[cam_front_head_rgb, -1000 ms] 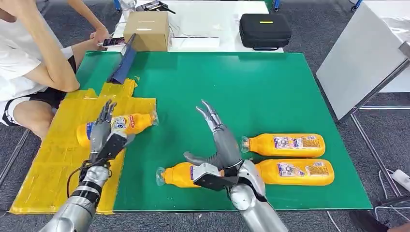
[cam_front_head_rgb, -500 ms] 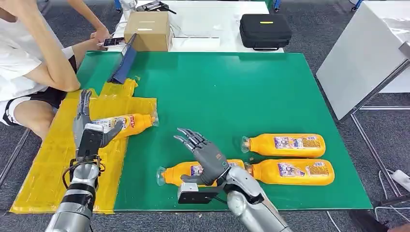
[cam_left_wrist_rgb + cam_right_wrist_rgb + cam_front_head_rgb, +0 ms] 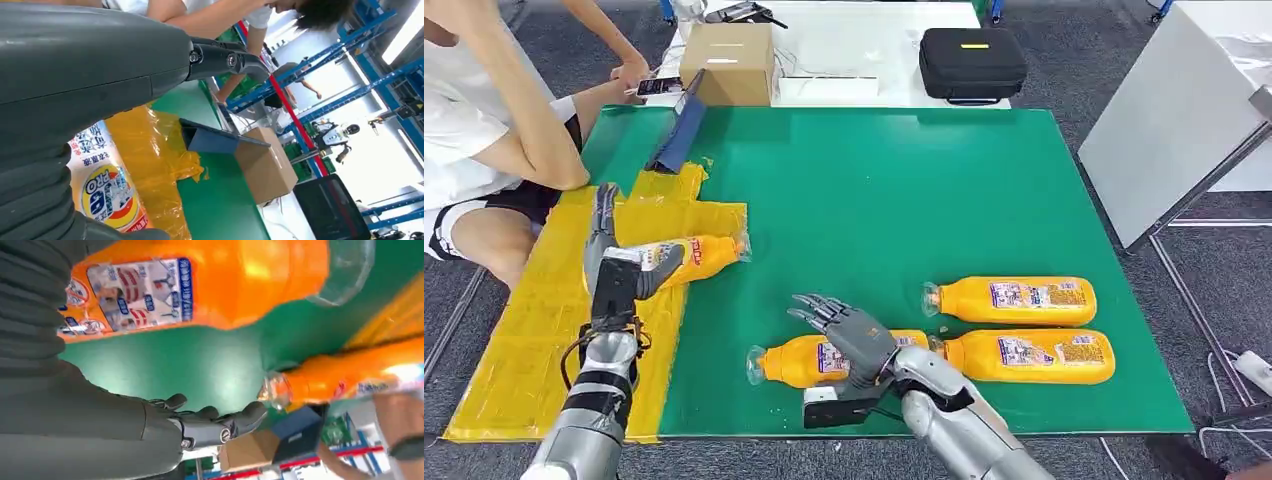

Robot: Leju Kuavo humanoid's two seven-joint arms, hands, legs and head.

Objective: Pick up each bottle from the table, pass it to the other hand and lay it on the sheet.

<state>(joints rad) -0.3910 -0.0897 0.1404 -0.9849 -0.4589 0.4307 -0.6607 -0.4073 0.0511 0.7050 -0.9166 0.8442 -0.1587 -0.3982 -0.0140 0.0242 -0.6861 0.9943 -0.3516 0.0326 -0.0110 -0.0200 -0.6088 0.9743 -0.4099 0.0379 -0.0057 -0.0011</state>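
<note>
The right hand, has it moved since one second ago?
Yes. The right hand has dropped from an upright pose, fingers toward the far side of the table, to hover low over the nearest bottle on the green mat.

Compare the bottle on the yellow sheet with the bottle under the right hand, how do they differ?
The bottle on the yellow sheet lies on the yellow sheet; the bottle under the right hand lies on the green mat. The first points its cap to the right, the second to the left. The left hand is by the first; the right hand hovers over the second. Both are orange, labelled and on their sides.
</note>
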